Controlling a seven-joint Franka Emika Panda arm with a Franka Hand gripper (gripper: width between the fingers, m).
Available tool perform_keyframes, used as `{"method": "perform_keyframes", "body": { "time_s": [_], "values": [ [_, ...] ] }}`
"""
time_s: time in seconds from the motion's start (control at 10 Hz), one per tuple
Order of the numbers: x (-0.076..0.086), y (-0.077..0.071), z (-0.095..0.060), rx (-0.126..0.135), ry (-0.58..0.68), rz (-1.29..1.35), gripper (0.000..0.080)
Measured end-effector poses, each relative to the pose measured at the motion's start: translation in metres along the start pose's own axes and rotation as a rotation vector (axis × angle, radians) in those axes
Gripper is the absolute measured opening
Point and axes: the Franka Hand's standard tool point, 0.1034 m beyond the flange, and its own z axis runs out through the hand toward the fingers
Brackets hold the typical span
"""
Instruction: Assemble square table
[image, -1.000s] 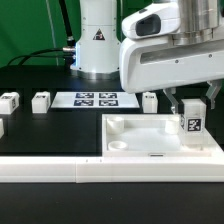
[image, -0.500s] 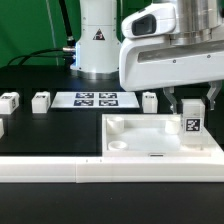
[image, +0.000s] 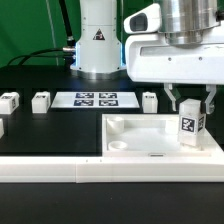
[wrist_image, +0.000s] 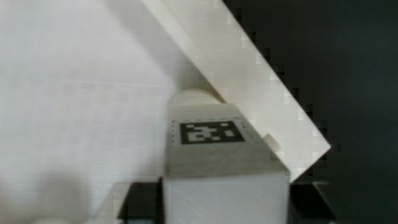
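Jaws were clamped on a small white leg (image: 191, 127), with a finger (image: 172, 102) on either side of its upper part. The gap between them was only as wide as the block, which stood upright with its tag turned to the exterior camera. Holding it upright looked deliberate, since a leg has to go straight down into a round socket. The wrist view showed the same leg (wrist_image: 210, 150) between the two dark pads, pointing down at a corner where the raised rim (wrist_image: 249, 80) met the flat white face.

The leg stood over the near corner of the square table (image: 135, 140) on the exterior view's right. Its lower end sat at about rim level there. I could not tell whether it already touched the slab or had entered the socket, because the leg itself hid that corner. The slab lay flat on the black bench (image: 50, 125), with its near edge just beside the long white rail (image: 60, 170), which I judged kept it from sliding under a push.

Three more loose legs (image: 41, 101) waited in a row further back, well apart from the slab. The marker board (image: 96, 99) lay between two of them
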Motion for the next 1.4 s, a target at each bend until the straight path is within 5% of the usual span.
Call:
{"method": "perform_keyframes", "body": {
  "time_s": [0.8,0.9,1.0,1.1,1.4],
  "values": [
    [-0.0059,-0.0046,0.0012,0.015,-0.024,0.547,0.0295],
    [-0.0067,-0.0051,0.0014,0.016,-0.028,0.553,0.0384],
    [-0.0065,-0.0043,0.0016,0.014,-0.029,0.5,0.0384],
    [-0.005,-0.002,0.0013,0.003,-0.038,0.361,0.0558],
    [-0.0039,-0.0002,0.0028,-0.002,-0.049,0.11,0.0644]
  ]
}}
